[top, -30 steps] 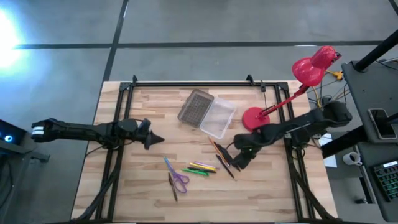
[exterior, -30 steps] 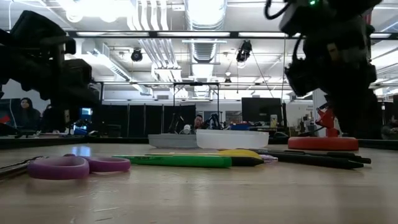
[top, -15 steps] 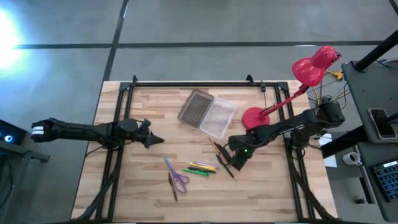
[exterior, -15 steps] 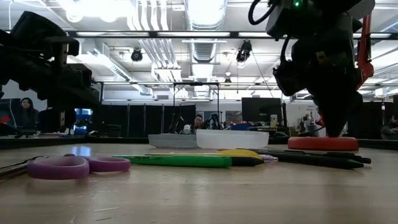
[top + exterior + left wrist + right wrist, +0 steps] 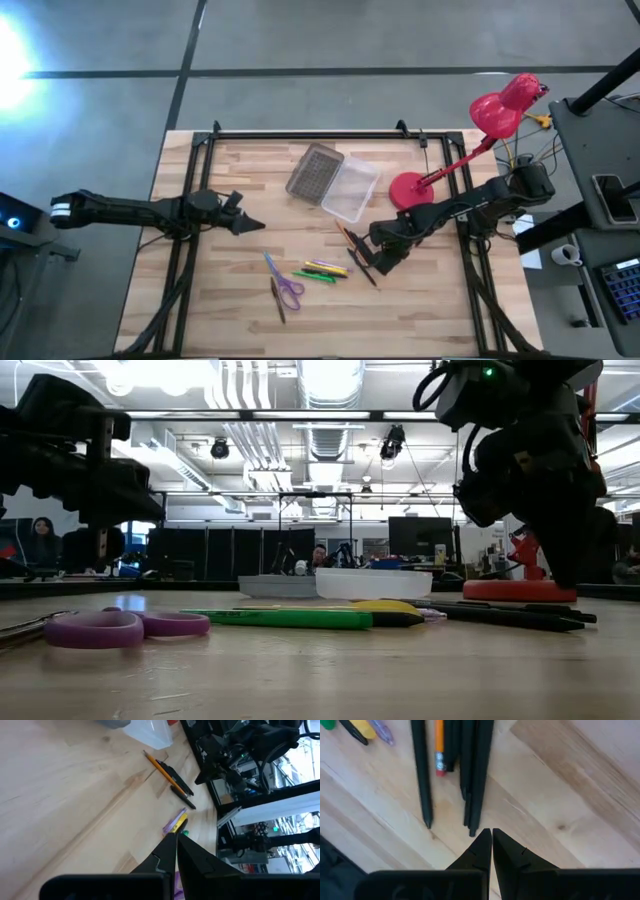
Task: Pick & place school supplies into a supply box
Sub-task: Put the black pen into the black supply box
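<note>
The supply box [image 5: 352, 190] lies open at the table's far middle, its ribbed lid [image 5: 314, 172] folded out to the left. Black pens [image 5: 362, 266] and an orange pencil [image 5: 439, 745] lie in a bundle right of centre. Yellow, green and purple markers [image 5: 325, 270] lie left of them. Farther left are the purple-handled scissors [image 5: 288, 288] and a brown pencil [image 5: 277, 298]. My right gripper [image 5: 490, 832] is shut and points steeply down at the near ends of the black pens [image 5: 475, 775]. My left gripper [image 5: 258, 227] is shut and hovers over bare wood at the table's left. My right gripper's shut fingertips [image 5: 484, 839] stand right beside the free end of a black pen [image 5: 472, 831], coming from above at a slant. Whether they touch the pen or the table, I cannot tell.
A red desk lamp stands with its round base [image 5: 408, 188] just beyond my right arm and its head [image 5: 505, 105] past the table's far right corner. Black frame rails [image 5: 310, 134] run along the table's far edge and both sides. Bare wood lies along the near edge.
My right gripper has rolled at the wrist and sunk slightly over the ends of the black pens, staying shut. My left gripper has rolled a little in place. The supplies lie as before.
</note>
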